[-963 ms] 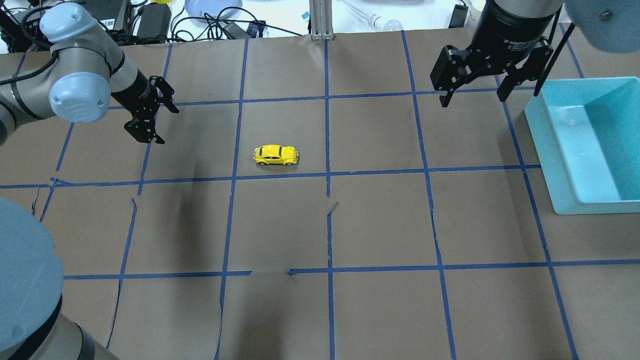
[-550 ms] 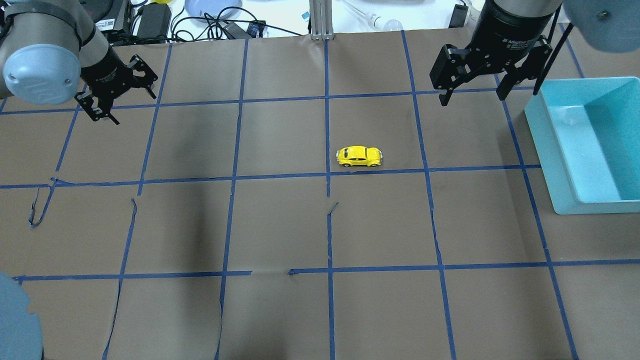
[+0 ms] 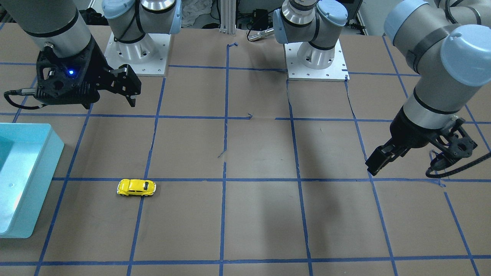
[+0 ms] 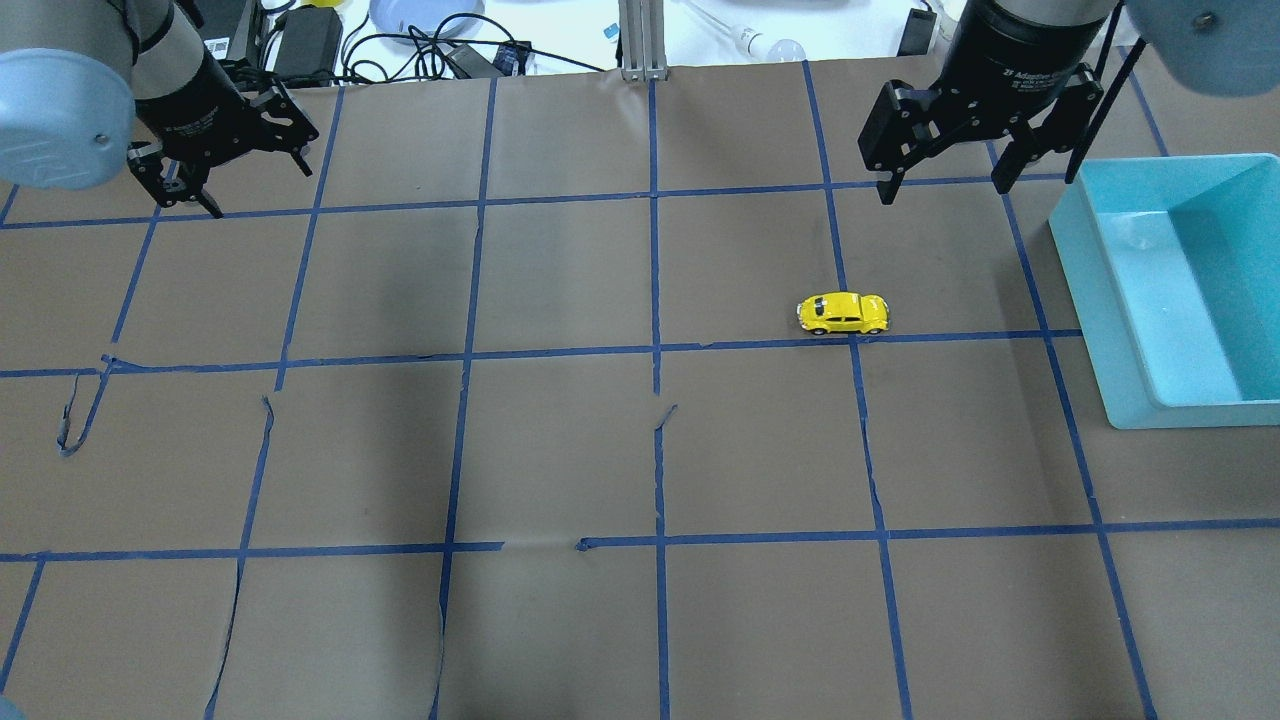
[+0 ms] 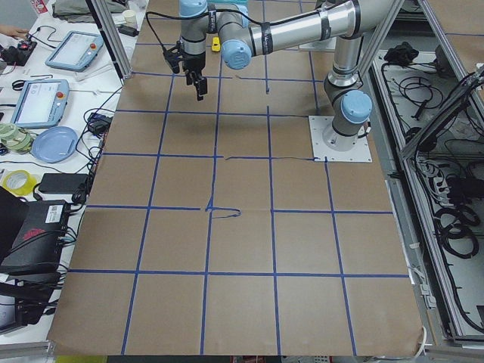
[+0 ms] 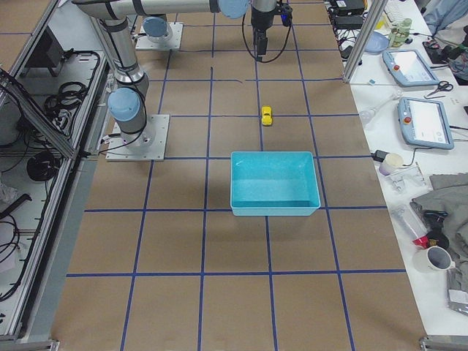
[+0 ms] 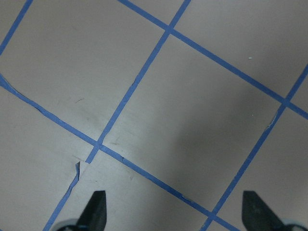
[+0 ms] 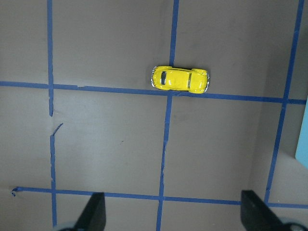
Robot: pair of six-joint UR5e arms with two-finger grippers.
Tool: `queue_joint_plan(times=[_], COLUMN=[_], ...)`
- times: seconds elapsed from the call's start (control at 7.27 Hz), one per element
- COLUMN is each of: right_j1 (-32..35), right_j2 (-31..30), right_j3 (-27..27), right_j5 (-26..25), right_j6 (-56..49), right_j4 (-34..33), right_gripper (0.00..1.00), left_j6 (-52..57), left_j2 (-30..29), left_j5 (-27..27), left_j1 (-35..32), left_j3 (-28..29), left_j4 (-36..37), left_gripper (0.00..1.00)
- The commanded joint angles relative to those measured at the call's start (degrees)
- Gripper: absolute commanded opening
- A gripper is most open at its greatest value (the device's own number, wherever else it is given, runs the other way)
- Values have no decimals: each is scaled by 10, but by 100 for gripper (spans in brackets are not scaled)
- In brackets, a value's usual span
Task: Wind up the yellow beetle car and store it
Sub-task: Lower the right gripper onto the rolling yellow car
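The yellow beetle car (image 4: 843, 313) stands on its wheels on the brown table, right of centre, on a blue tape line. It also shows in the front view (image 3: 136, 187), the right side view (image 6: 267, 115) and the right wrist view (image 8: 180, 79). My right gripper (image 4: 944, 190) is open and empty, hovering beyond the car toward the far edge; its fingertips frame the bottom of the right wrist view (image 8: 173, 204). My left gripper (image 4: 255, 190) is open and empty at the far left, well away from the car. The left wrist view (image 7: 175, 207) shows only bare table.
An empty teal bin (image 4: 1120, 330) stands at the right edge of the table, to the right of the car; it also shows in the front view (image 3: 38, 180). Cables, a plate and power bricks (image 4: 300, 40) lie beyond the far edge. The paper cover has small tears.
The car has rolled to the right, from left of centre to near the right gripper. The left arm has pulled back up and to the far left. The right gripper barely moved.
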Motion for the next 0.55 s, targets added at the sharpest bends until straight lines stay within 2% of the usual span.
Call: queue_joint_plan(times=[0.0, 0.28, 0.41], right_j1=[3, 5, 7], right_j2=[9, 28, 32], right_j3=[24, 68, 89], right_j5=[3, 3, 4], right_j6=[-7, -30, -119], right_j4=[3, -63, -95], right_gripper=[100, 100, 100], left_j6=[42, 139, 144], left_j2=[26, 49, 57], left_j5=[-3, -10, -25], left_j1=[-14, -23, -36], left_j3=[-8, -15, -17], left_j4=[-12, -29, -29], left_gripper=[100, 97, 100])
